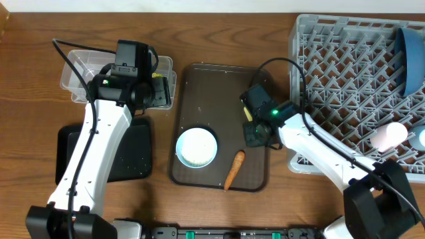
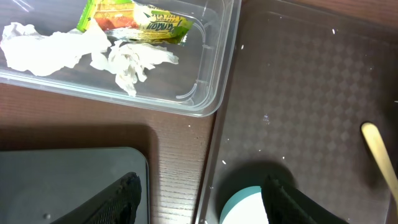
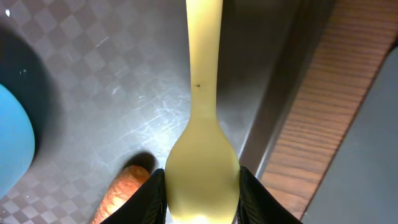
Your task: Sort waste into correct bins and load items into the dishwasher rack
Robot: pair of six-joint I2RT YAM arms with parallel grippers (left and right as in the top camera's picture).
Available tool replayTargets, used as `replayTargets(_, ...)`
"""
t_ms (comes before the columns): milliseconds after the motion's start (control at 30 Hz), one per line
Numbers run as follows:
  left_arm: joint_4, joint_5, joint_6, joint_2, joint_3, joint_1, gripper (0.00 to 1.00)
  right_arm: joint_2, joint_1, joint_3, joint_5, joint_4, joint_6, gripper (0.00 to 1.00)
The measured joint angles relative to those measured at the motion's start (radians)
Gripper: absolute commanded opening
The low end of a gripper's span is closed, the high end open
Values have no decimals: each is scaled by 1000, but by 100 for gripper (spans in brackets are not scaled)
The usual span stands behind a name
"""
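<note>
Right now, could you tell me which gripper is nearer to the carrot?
The right. The right gripper, shut on the spoon, is over the brown tray just beside the carrot; the left gripper hangs open by the tub.

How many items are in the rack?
3: blue plate far right, pink cup near right, light-blue cup beside it at the frame edge. Others may be cropped out.

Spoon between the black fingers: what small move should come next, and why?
Probably lift the spoon straight up: the right gripper hugs both sides of its bowl, yet it is still only a little above the brown tray; the rack stands alongside.
</note>
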Motion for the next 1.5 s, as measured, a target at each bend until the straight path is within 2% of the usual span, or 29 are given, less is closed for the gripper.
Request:
replayTargets(733, 4, 0, 0, 0, 0, 0, 65, 0, -16, 45, 4, -21, -26, 24)
replayTargets(967, 5, 0, 0, 0, 0, 0, 64, -30, -32, 50, 15, -19, -26, 14)
replayTargets(1067, 5, 0, 0, 0, 0, 0, 64, -62, -48, 50, 20, -19, -26, 3)
replayTargets(1500, 5, 0, 0, 0, 0, 0, 65, -149, -105, 57, 40, -16, -30, 1)
